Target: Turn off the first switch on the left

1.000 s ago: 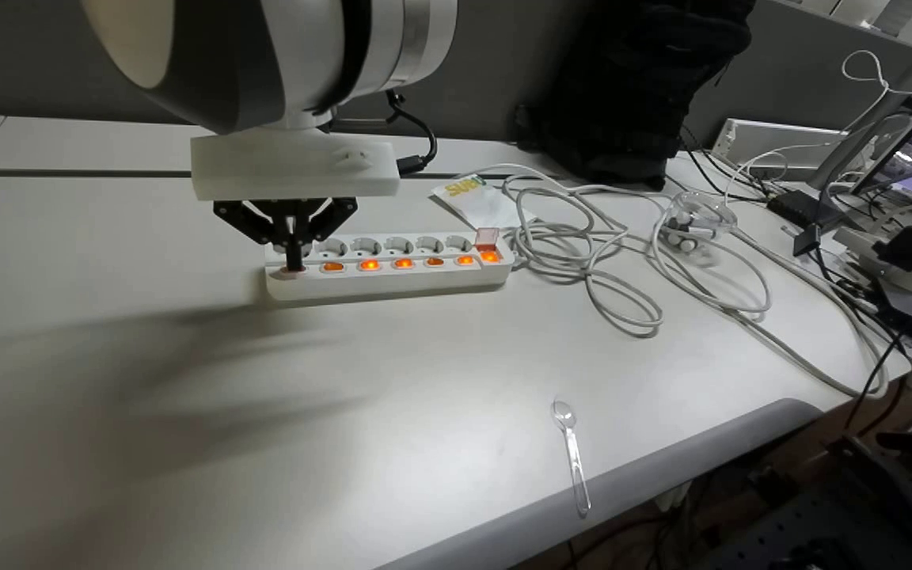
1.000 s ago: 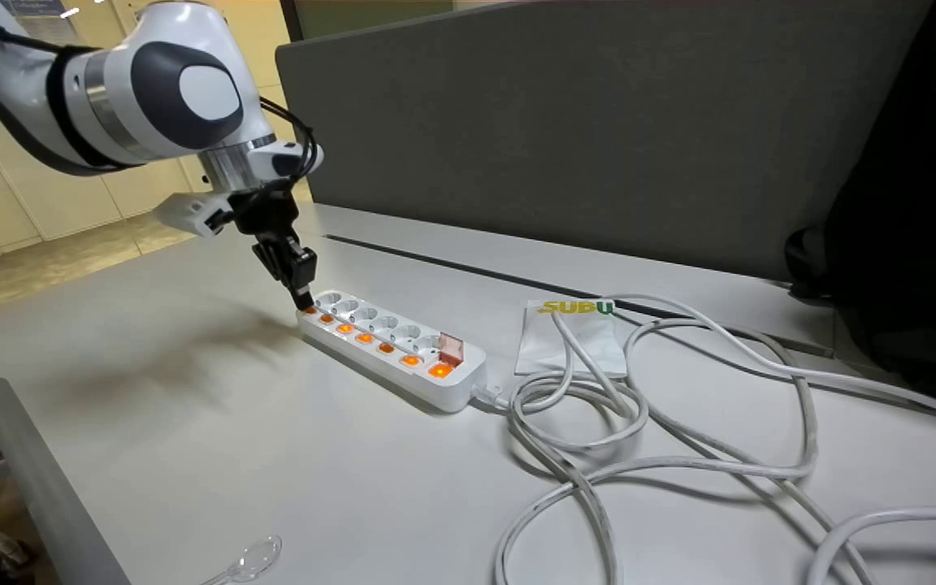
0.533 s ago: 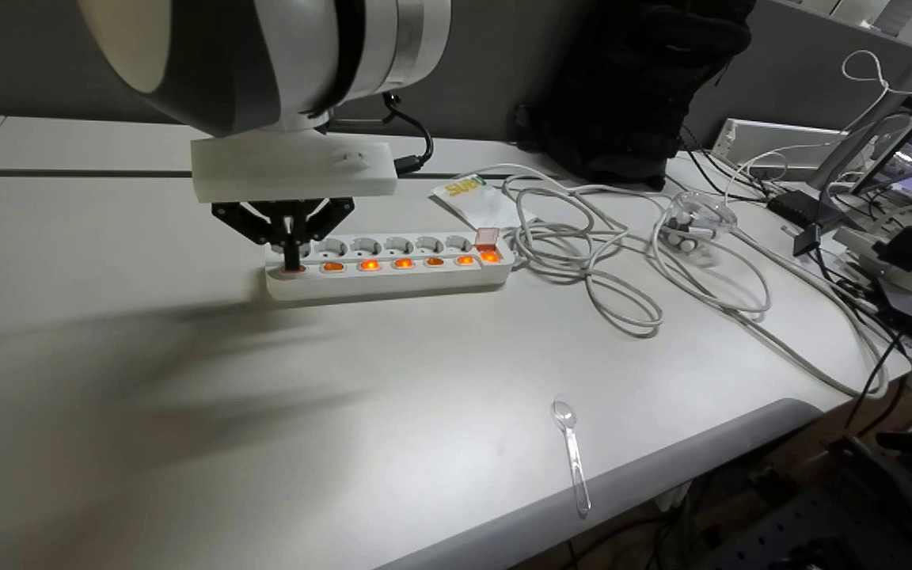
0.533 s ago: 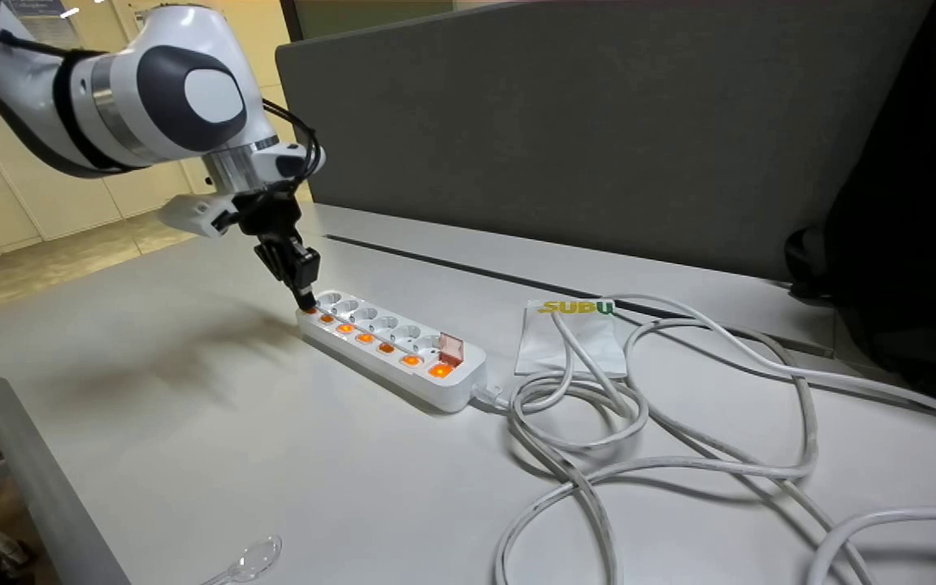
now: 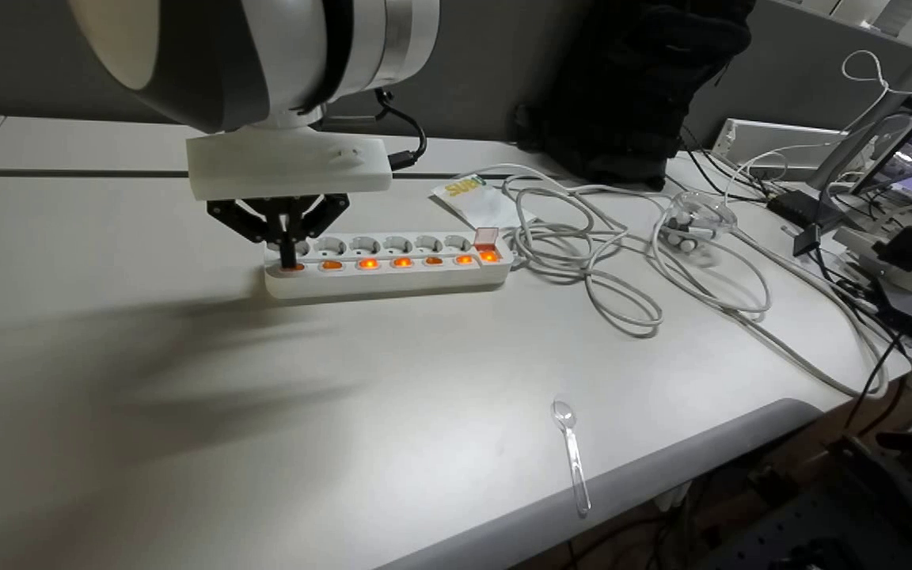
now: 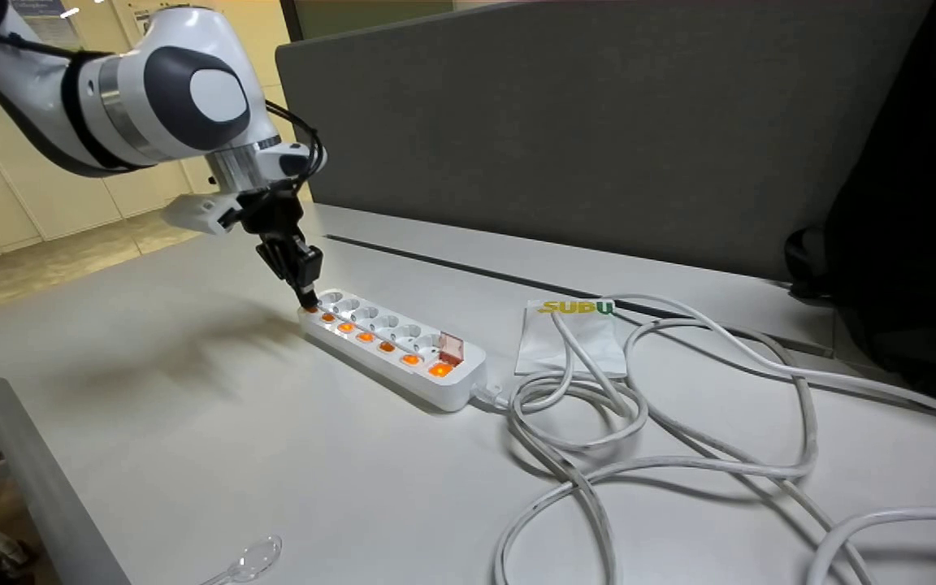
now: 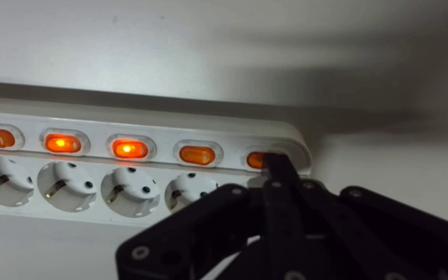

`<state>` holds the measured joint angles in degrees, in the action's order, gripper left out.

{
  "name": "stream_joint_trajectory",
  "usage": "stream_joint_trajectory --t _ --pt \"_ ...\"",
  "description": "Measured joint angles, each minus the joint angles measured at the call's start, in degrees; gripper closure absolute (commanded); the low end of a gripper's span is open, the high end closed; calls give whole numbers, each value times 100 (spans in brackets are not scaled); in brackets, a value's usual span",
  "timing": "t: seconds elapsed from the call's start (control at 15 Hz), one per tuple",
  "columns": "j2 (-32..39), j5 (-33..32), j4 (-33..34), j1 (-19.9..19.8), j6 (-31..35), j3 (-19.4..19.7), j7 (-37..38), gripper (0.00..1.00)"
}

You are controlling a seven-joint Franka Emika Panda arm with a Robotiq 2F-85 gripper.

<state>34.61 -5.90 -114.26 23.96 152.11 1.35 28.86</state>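
Clear spoon (image 5: 575, 461), black backpack (image 5: 630, 87).

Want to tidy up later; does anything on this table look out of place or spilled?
The clear plastic spoon looks stray, lying by itself and reaching onto the table's gray edge. The white cabling looks messy, sprawling in loops and partly lying over the printed white paper. I see no spill.
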Motion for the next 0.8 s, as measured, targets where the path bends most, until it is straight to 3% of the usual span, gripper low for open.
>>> stream_joint_trajectory --t 0.47,0.8 --pt "122 -444 236 501 -339 367 405 100" --pt "164 -588 213 900 -232 699 1756 100"
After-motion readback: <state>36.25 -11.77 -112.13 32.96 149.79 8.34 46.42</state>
